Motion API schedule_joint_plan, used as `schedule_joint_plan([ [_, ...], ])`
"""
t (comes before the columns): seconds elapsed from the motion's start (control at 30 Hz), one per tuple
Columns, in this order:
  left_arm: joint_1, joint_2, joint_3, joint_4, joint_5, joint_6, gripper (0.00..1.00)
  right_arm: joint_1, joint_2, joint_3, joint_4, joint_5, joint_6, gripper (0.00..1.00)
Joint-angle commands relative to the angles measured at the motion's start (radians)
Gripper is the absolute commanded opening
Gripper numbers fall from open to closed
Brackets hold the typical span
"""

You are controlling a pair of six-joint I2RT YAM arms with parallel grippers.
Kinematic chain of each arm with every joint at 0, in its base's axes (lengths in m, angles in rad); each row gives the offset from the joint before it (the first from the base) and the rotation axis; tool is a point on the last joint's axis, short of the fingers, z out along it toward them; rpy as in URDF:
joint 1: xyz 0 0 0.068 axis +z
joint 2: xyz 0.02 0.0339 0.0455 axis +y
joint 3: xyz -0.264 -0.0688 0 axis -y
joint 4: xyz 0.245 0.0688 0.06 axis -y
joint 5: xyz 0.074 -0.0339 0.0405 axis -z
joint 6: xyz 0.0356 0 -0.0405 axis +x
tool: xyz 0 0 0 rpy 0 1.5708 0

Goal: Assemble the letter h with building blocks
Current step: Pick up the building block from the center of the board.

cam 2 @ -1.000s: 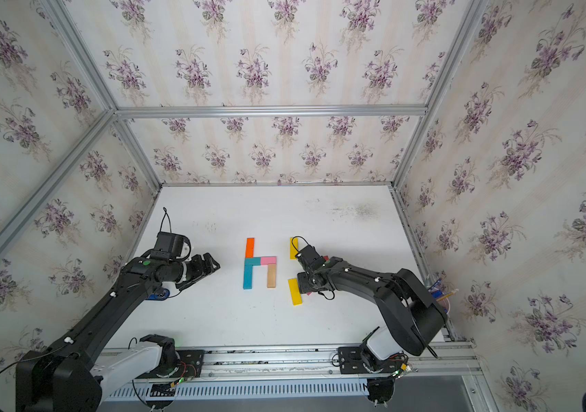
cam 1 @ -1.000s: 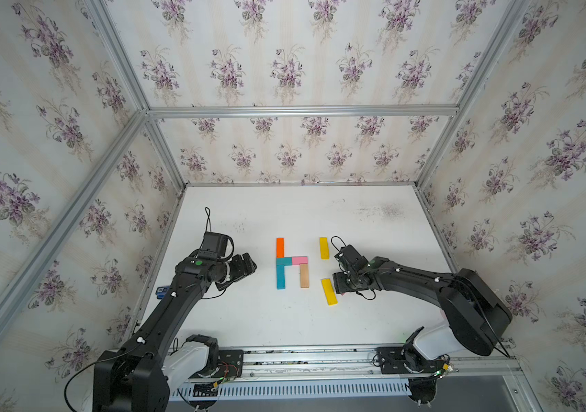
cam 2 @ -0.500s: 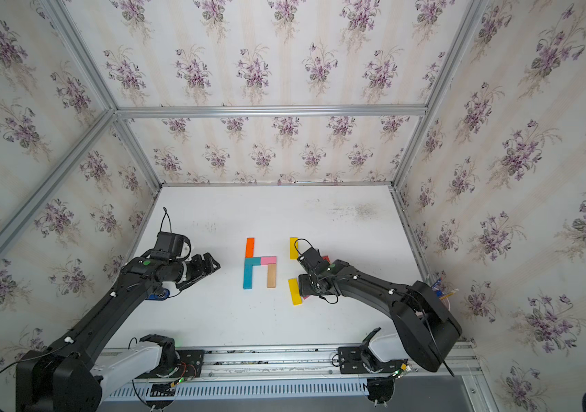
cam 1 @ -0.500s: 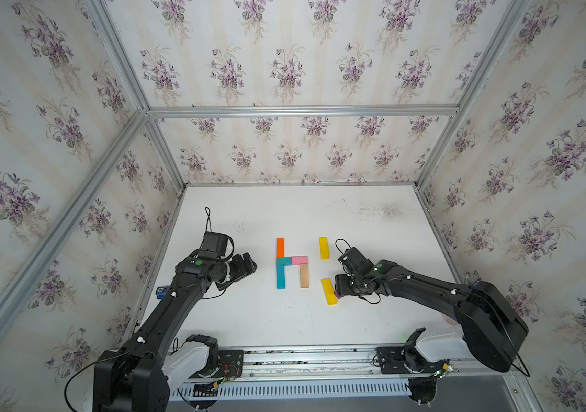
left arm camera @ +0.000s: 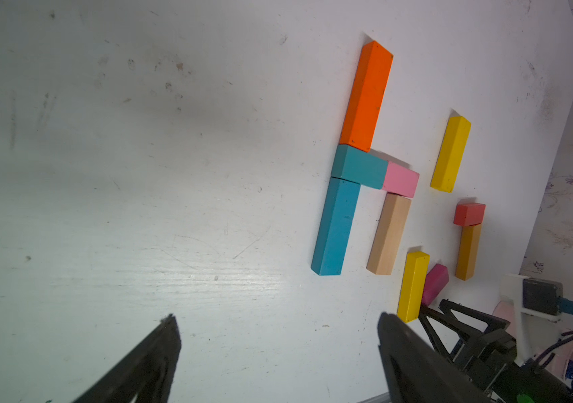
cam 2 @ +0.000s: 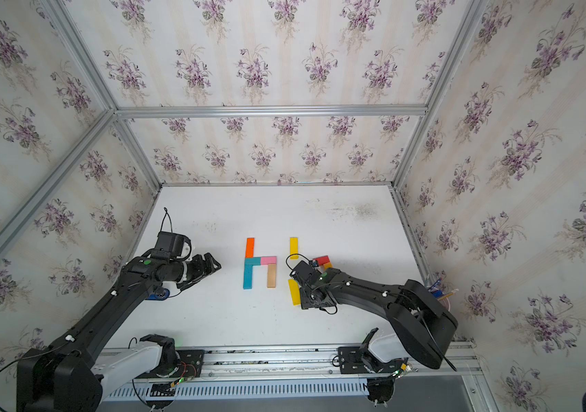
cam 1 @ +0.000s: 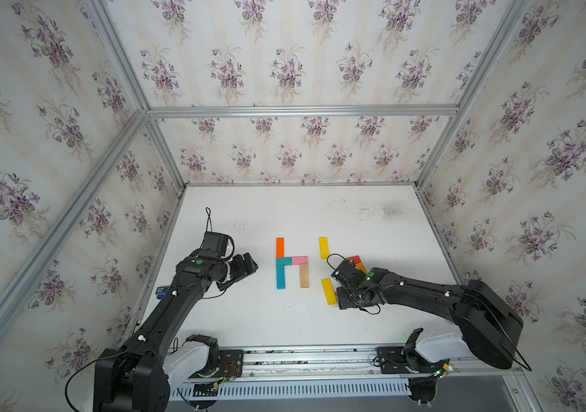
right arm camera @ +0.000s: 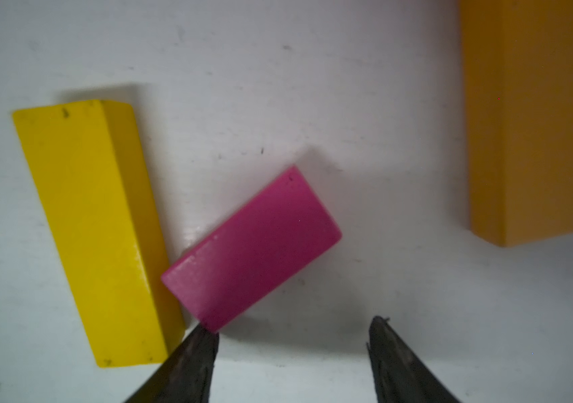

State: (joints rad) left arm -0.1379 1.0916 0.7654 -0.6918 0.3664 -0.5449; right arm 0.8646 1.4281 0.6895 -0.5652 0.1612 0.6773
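Magenta block: flat, touching a yellow block
Right fingers: spread — tip at its corner
Left fingers: spread, empty

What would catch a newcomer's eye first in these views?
The bright letter h of blocks in the middle of the white table, made of orange, teal, pink and plain wood. Just to its right, the right gripper stands open at an angled magenta block that touches a yellow bar; the left gripper hangs open on the other side.
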Motion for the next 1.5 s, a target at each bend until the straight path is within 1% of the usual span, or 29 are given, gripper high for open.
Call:
schedule_joint_plan([
  [0.0, 0.001, -0.004, 0.013, -0.001, 0.004, 0.004, 0.91, -0.012, 0.044, 0.025, 0.028, 0.037, -0.001, 0.7],
  [0.13, 0.0, -0.004, 0.018, -0.004, 0.002, 0.006, 0.91, -0.048, 0.094, 0.064, 0.064, 0.033, -0.041, 0.7],
  [0.23, 0.0, -0.001, 0.019, -0.002, 0.002, 0.007, 0.91, -0.077, 0.115, 0.084, 0.069, 0.045, -0.07, 0.74],
  [0.33, 0.0, 0.007, 0.019, 0.003, 0.003, 0.007, 0.91, -0.121, 0.133, 0.084, 0.088, 0.028, -0.099, 0.75],
  [0.47, 0.0, 0.018, 0.028, 0.006, 0.005, 0.008, 0.91, -0.129, 0.129, 0.079, 0.091, -0.009, -0.104, 0.68],
  [0.6, 0.0, 0.025, 0.029, 0.011, 0.002, 0.008, 0.91, -0.121, 0.081, 0.047, 0.081, -0.035, -0.073, 0.68],
  [0.67, 0.0, 0.031, 0.029, 0.013, 0.005, 0.008, 0.91, -0.118, 0.063, 0.036, 0.067, -0.039, -0.05, 0.7],
  [0.83, 0.0, 0.033, 0.029, 0.016, 0.006, 0.006, 0.91, -0.115, 0.053, 0.03, 0.027, -0.025, 0.028, 0.72],
  [0.9, 0.0, 0.03, 0.028, 0.015, 0.006, 0.007, 0.91, -0.113, 0.054, 0.038, 0.01, 0.0, 0.053, 0.73],
  [1.0, 0.0, 0.023, 0.025, 0.01, 0.005, 0.011, 0.91, -0.113, 0.046, 0.04, 0.008, 0.01, 0.073, 0.74],
  [1.03, 0.0, 0.022, 0.024, 0.008, 0.004, 0.011, 0.91, -0.113, 0.045, 0.038, 0.013, 0.004, 0.074, 0.73],
  [1.13, 0.0, 0.018, 0.022, 0.006, 0.0, 0.016, 0.91, -0.111, 0.049, 0.029, 0.028, -0.025, 0.082, 0.64],
  [1.27, 0.0, 0.016, 0.015, 0.012, 0.0, 0.016, 0.91, -0.109, 0.034, 0.019, 0.046, -0.046, 0.085, 0.44],
  [1.3, 0.0, 0.016, 0.014, 0.013, 0.0, 0.014, 0.91, -0.108, 0.028, 0.023, 0.045, -0.04, 0.082, 0.42],
  [1.37, 0.0, 0.017, 0.012, 0.015, 0.0, 0.015, 0.91, -0.108, 0.025, 0.052, 0.035, -0.02, 0.07, 0.4],
  [1.47, 0.0, 0.021, 0.015, 0.018, 0.002, 0.013, 0.91, -0.116, 0.062, 0.148, 0.02, 0.006, 0.031, 0.39],
])
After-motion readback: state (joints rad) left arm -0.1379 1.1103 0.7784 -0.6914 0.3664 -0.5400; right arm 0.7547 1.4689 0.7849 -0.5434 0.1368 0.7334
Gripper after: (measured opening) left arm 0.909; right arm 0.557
